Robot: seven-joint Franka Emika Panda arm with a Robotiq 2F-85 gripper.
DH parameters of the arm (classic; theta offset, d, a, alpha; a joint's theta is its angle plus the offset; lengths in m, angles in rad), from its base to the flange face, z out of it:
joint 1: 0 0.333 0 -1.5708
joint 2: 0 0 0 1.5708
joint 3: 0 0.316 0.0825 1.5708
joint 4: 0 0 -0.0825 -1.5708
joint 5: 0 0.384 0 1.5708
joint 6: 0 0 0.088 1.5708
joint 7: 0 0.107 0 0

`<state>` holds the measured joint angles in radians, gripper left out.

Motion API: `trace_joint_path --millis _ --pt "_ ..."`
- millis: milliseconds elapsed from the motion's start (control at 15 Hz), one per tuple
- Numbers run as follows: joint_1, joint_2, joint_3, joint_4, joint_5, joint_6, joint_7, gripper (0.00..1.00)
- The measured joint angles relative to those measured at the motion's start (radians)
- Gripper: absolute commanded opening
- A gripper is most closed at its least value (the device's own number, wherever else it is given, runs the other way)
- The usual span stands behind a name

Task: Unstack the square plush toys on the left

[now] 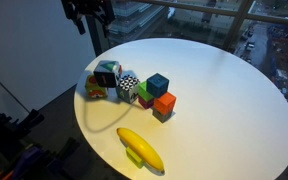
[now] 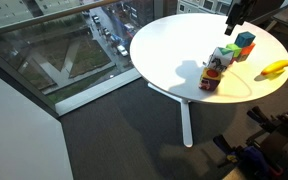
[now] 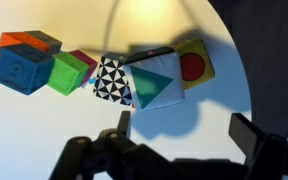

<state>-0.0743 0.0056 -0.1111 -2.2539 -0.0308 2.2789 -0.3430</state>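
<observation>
Yellow cube (image 3: 194,65) partly hidden behind white cube (image 3: 152,87).

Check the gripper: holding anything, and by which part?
Nothing held. The gripper is open and clear of the green-triangle plush toy.

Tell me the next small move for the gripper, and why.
Probably lower the open gripper straight down toward the green-triangle plush toy, which appears to rest on the yellow plush toy. In the wrist view that toy lies beyond the fingertips, and in an exterior view the gripper hangs well above the pair, so nothing is grasped yet.
</observation>
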Motion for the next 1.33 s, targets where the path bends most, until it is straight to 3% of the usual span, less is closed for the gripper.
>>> trace_joint_path --millis 867,1333 --pt "0.0 0.008 0.002 -0.014 0.0 0.0 -0.003 1.0" --pt "-0.021 0.05 -0.001 -0.038 0.0 0.04 -0.1 1.0"
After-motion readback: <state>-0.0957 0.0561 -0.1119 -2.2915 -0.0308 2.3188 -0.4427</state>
